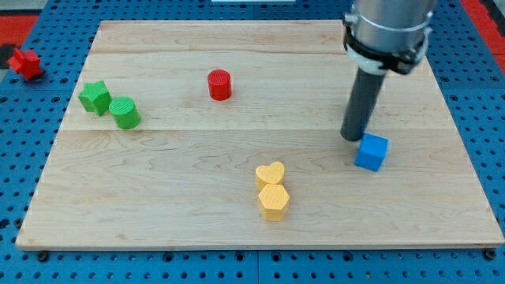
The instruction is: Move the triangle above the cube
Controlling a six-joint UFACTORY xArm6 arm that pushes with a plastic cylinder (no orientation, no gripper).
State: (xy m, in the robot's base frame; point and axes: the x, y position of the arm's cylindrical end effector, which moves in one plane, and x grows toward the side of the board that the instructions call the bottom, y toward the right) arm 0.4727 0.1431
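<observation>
A blue cube [371, 151] sits on the wooden board [158, 181] at the view's right. My tip [353, 138] rests on the board just to the upper left of the cube, close to or touching it. I cannot make out a triangle-shaped block; the rod and arm may hide one.
A red cylinder [219, 84] stands at the upper middle. A green star-like block [95, 97] and a green cylinder [125, 113] sit together at the left. A yellow heart [270, 174] touches a yellow hexagon [273, 201] at the lower middle. A red block [25, 63] lies off the board's upper left.
</observation>
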